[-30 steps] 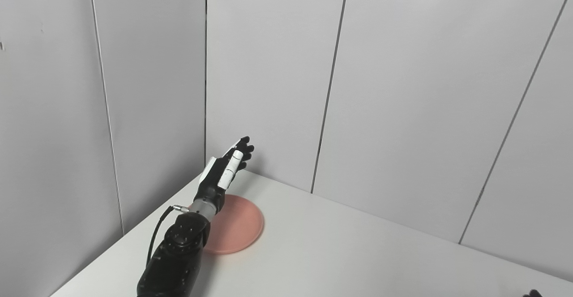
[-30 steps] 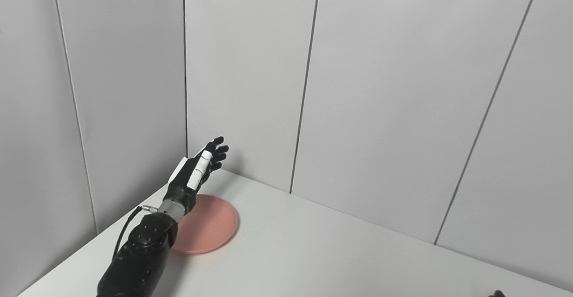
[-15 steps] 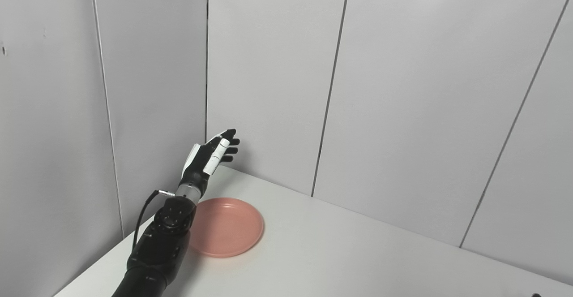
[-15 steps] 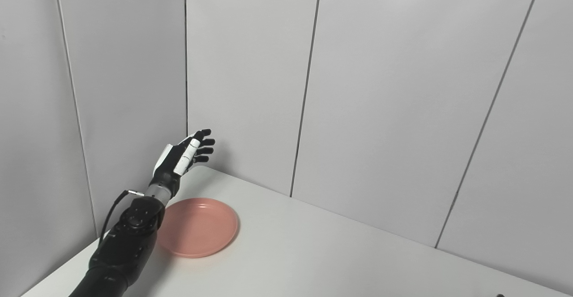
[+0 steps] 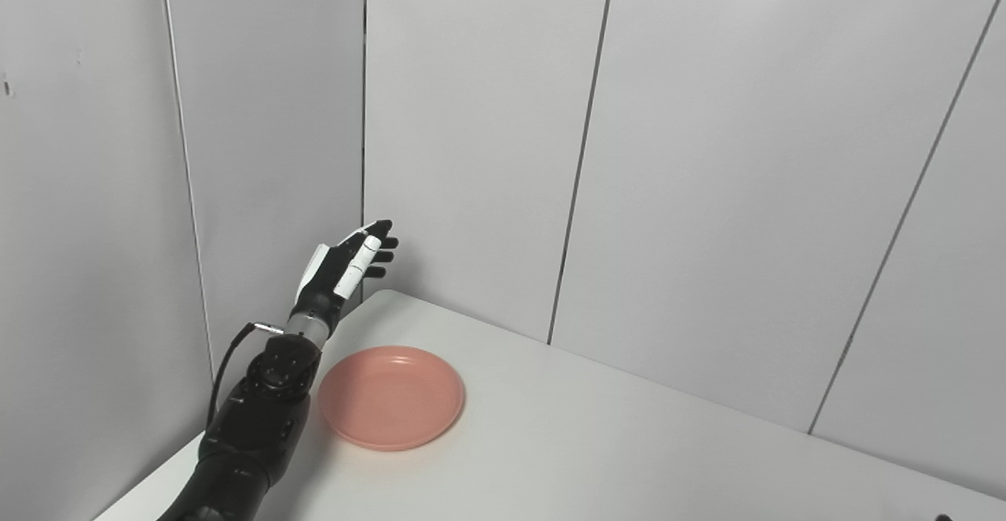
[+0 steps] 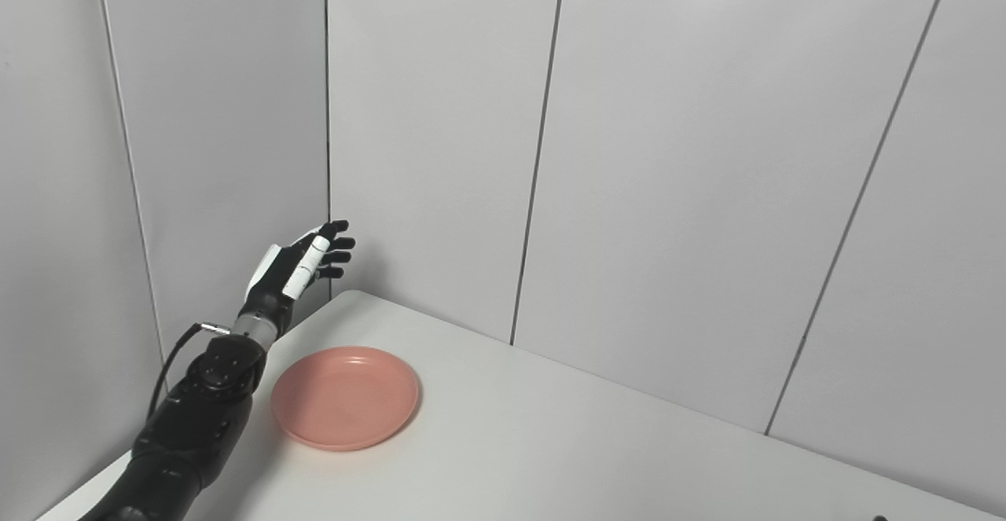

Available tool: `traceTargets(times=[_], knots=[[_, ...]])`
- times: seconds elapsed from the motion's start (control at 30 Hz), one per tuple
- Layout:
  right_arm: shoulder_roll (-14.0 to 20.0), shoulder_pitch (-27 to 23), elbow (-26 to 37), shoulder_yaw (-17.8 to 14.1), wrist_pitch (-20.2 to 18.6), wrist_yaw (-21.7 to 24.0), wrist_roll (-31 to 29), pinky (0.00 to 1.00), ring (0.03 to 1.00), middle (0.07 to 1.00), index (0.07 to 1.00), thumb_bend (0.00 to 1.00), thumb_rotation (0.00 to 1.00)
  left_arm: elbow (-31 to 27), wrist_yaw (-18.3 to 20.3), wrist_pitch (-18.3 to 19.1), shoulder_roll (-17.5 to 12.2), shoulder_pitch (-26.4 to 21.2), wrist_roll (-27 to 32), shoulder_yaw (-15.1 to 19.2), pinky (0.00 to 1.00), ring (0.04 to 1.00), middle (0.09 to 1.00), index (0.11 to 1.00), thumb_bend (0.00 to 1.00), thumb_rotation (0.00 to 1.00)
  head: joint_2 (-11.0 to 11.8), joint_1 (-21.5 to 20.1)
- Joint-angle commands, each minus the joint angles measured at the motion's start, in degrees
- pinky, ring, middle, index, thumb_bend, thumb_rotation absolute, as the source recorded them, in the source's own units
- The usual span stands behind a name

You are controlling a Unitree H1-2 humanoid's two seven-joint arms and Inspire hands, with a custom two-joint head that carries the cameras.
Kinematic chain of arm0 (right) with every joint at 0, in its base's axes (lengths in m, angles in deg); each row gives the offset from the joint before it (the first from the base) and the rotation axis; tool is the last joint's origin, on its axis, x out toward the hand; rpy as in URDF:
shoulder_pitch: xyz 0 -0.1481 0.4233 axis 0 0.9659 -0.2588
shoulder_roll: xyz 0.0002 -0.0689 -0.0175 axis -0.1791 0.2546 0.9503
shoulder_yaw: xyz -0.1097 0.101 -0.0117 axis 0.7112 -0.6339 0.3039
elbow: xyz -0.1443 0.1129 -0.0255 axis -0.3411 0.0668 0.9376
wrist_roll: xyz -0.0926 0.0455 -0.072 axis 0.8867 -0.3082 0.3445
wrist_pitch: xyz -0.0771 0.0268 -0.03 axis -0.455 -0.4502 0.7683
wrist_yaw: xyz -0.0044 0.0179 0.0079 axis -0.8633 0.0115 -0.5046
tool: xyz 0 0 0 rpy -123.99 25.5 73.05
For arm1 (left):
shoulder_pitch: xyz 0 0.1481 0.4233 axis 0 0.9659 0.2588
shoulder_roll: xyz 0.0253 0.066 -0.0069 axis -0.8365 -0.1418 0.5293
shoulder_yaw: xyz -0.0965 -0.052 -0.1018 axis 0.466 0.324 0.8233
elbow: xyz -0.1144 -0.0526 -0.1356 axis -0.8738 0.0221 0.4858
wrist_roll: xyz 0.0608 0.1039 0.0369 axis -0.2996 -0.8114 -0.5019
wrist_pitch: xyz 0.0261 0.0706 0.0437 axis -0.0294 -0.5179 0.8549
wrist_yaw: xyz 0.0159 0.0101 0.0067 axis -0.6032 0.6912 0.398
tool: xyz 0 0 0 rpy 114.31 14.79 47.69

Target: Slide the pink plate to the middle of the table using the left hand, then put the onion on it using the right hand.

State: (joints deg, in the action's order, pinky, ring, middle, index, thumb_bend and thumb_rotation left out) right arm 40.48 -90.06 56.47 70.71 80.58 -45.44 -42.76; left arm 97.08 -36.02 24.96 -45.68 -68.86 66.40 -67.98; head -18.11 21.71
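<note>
One pink plate [image 5: 391, 398] only, flat on the white bench [image 5: 597, 458], near the far left corner and just beside the left forearm, not touched by it. Left robot hand [image 5: 343, 267] raised in the air above the corner of the bench, up against the grey wall panels [image 5: 471, 136], well above the plate and apart from it. Fingers [image 5: 380, 242] stretched out and a little apart, pointing up and to the right, with nothing held between them. Black forearm [image 5: 259, 411] coming in from the bottom left, with a thin black cable [image 5: 226, 364] looping at the wrist. Nothing lying on the plate. Only a small dark tip [image 5: 941, 517] at the bottom right edge, too small to say what; right robot hand otherwise out of view, state impossible to tell. No onion visible in either view.
</note>
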Motion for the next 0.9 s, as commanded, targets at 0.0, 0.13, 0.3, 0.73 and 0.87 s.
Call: traceTargets(times=[0.0, 0.13, 0.3, 0.73, 0.87], knots=[[-0.06, 1.88, -1.05, -0.20, 1.70, 0.59, -0.55, 1.00, 0.997, 0.998, 1.000, 0.60, 0.79, -0.26, 0.42, -0.56, -2.87, -3.70, -0.69, -0.44, 0.77, 0.812, 0.815, 0.833, 0.84, 1.00, -0.11, -0.05], [0.08, 1.92, -1.14, -0.12, 2.08, 0.56, -0.26, 1.00, 0.994, 0.999, 1.000, 0.61, 0.80, 1.86, 0.46, -0.42, -3.63, -3.81, -1.30, -1.65, 0.79, 0.815, 0.814, 0.837, 0.82, 1.00, -0.30, -0.07], [0.07, 2.05, -1.04, -0.14, 2.30, 0.90, -0.71, 1.00, 0.995, 1.000, 1.000, 0.61, 0.79, 4.47, 0.86, -0.49, -4.22, -3.85, -2.00, -3.00, 0.81, 0.819, 0.808, 0.835, 0.82, 1.00, -0.47, 0.06], [0.11, 2.30, -0.50, -0.16, 1.86, 1.23, -0.98, 1.00, 0.997, 0.999, 1.000, 0.60, 0.80, 7.88, 1.64, -1.72, -3.94, -3.66, -3.18, -6.00, 0.82, 0.841, 0.827, 0.849, 0.81, 1.00, -0.73, 0.15], [0.20, 2.41, -0.38, -0.18, 1.96, 1.07, -0.59, 1.00, 0.995, 0.999, 1.000, 0.61, 0.80, 8.29, 1.71, 0.38, -3.71, -3.55, -3.19, -6.49, 0.86, 0.867, 0.841, 0.858, 0.82, 1.00, -0.88, 0.01]])
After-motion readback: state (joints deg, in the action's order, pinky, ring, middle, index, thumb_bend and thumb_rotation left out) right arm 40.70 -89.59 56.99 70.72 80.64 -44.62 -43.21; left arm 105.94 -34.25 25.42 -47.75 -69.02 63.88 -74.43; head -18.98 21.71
